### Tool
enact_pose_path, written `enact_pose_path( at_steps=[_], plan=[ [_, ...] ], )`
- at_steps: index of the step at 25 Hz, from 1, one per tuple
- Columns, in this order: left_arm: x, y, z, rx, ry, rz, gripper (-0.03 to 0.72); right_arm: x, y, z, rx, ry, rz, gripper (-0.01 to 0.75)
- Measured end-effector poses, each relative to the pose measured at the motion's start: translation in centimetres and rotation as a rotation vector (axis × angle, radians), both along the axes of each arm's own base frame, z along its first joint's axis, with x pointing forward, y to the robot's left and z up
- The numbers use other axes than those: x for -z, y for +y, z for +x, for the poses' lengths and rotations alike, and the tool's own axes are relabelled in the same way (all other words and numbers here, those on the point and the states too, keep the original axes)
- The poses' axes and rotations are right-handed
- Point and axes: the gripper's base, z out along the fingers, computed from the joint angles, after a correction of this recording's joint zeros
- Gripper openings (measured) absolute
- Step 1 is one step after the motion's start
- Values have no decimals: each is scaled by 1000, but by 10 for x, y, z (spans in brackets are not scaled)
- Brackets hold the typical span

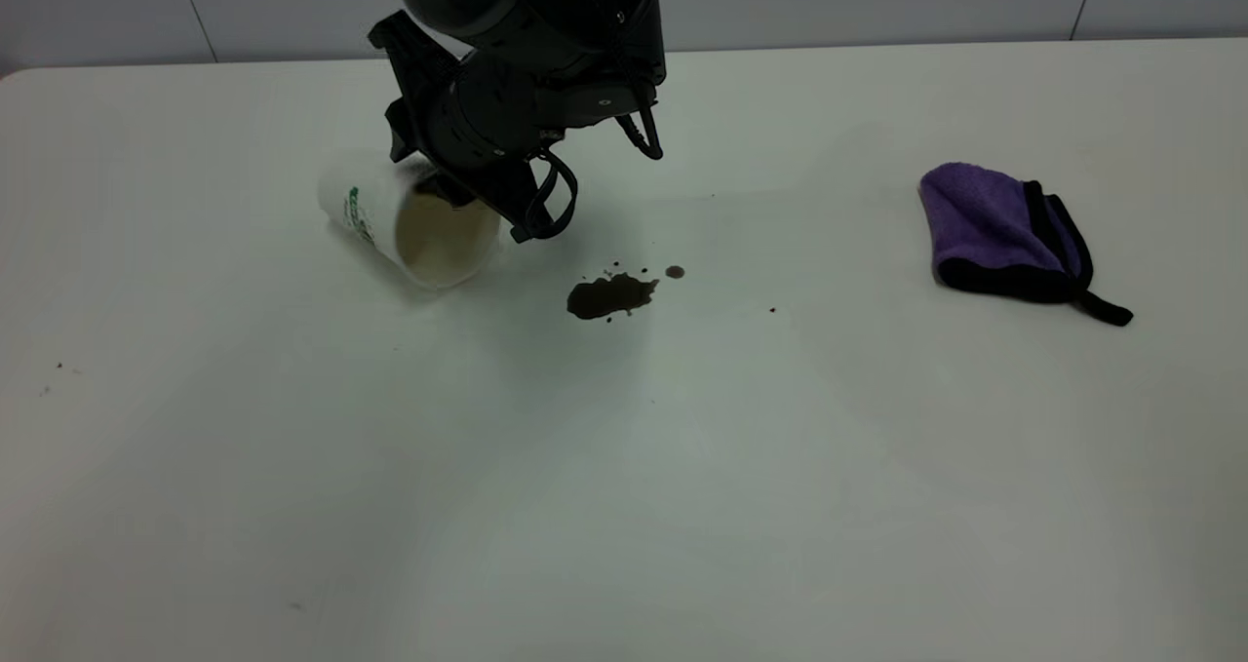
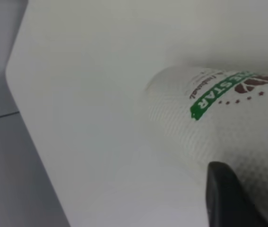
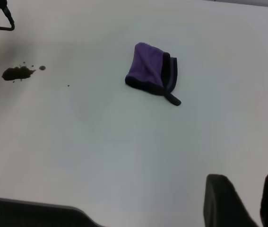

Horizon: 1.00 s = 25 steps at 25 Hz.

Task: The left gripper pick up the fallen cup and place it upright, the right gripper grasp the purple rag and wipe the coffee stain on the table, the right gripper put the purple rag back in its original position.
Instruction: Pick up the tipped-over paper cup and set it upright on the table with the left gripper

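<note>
The cup (image 1: pixel 414 228) lies on its side on the table (image 1: pixel 624 467), mouth toward the camera, cream inside. My left gripper (image 1: pixel 444 194) has come down on the upper rim of its mouth. In the left wrist view the cup's dimpled wall with the green banner (image 2: pixel 219 113) sits close against the gripper. The coffee stain (image 1: pixel 609 295) is just right of the cup and also shows in the right wrist view (image 3: pixel 16 73). The purple rag (image 1: pixel 1004 233) lies folded at the far right, seen too in the right wrist view (image 3: pixel 150 71). My right gripper (image 3: pixel 249 189) hovers well away from the rag, slightly open and empty.
A round drop and a smaller dark speck (image 1: pixel 772 309) lie right of the stain. A few faint specks (image 1: pixel 58 366) sit near the left edge. The table's rounded corner and edge (image 2: pixel 18 80) show beyond the cup in the left wrist view.
</note>
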Motion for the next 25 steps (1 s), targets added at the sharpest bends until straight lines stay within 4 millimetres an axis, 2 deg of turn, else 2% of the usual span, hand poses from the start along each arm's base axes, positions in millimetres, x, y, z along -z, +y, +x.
enact_pose_path(
  at_steps=[1, 3, 5, 8, 10, 12, 16, 21, 25],
  plan=[
    [-5, 0, 2, 4, -8, 15, 85, 0, 0, 0, 0, 0, 0, 238],
    [-19, -2, 4, 7, -10, 20, 28, 0, 0, 0, 0, 0, 0, 238],
    [-45, -5, 6, 1, 7, -25, 17, 0, 0, 0, 0, 0, 0, 238],
    [-106, -3, 12, -42, 30, -218, 12, 0, 0, 0, 0, 0, 0, 238],
    [-141, 8, 15, -76, 71, -381, 12, 0, 0, 0, 0, 0, 0, 238],
    [-164, 27, 20, -98, 123, -510, 12, 0, 0, 0, 0, 0, 0, 238],
    [-168, 64, 32, -176, 221, -725, 12, 0, 0, 0, 0, 0, 0, 238],
    [-148, 103, 48, -221, 285, -869, 12, 0, 0, 0, 0, 0, 0, 238],
    [-122, 125, 60, -261, 308, -943, 12, 0, 0, 0, 0, 0, 0, 238]
  ],
)
